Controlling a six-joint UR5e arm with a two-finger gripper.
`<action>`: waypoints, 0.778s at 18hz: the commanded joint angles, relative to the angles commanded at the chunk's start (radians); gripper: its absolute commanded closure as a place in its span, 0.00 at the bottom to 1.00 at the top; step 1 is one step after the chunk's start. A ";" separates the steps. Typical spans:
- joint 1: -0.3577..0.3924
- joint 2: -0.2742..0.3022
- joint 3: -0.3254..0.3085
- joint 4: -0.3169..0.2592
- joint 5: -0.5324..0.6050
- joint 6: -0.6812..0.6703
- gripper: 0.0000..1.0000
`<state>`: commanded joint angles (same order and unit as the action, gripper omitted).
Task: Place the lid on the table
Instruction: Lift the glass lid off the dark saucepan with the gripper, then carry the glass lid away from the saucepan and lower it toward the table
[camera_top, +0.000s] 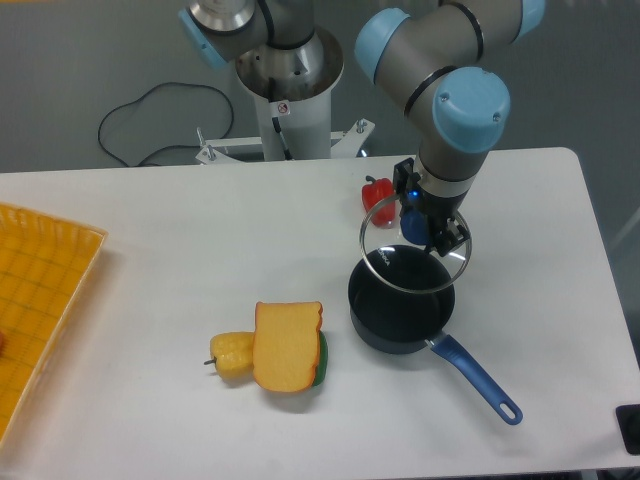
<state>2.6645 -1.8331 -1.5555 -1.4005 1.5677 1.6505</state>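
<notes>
nearest, on the white table (150, 220), a sandwich (287, 346) touches a yellow pepper (231, 355), with the orange tray (40, 300) at the left edge. right of them sits the saucepan (402, 305), blue handle toward the near right. tilted above it hangs the lid (385, 255), the gripper (422, 232) clenched on its blue knob. a red pepper (377, 193) lies just behind.

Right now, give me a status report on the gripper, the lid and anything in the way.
Gripper shut on lid knob. Lid tilted, lifted above saucepan, not on table. Red pepper just behind; sandwich to the side.
</notes>
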 joint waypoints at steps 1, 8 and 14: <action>0.005 0.000 -0.003 0.000 -0.002 0.003 0.49; 0.044 0.000 0.021 0.003 0.002 0.005 0.49; 0.075 -0.012 0.046 0.005 0.008 0.070 0.49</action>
<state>2.7397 -1.8453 -1.5095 -1.3959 1.5754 1.7209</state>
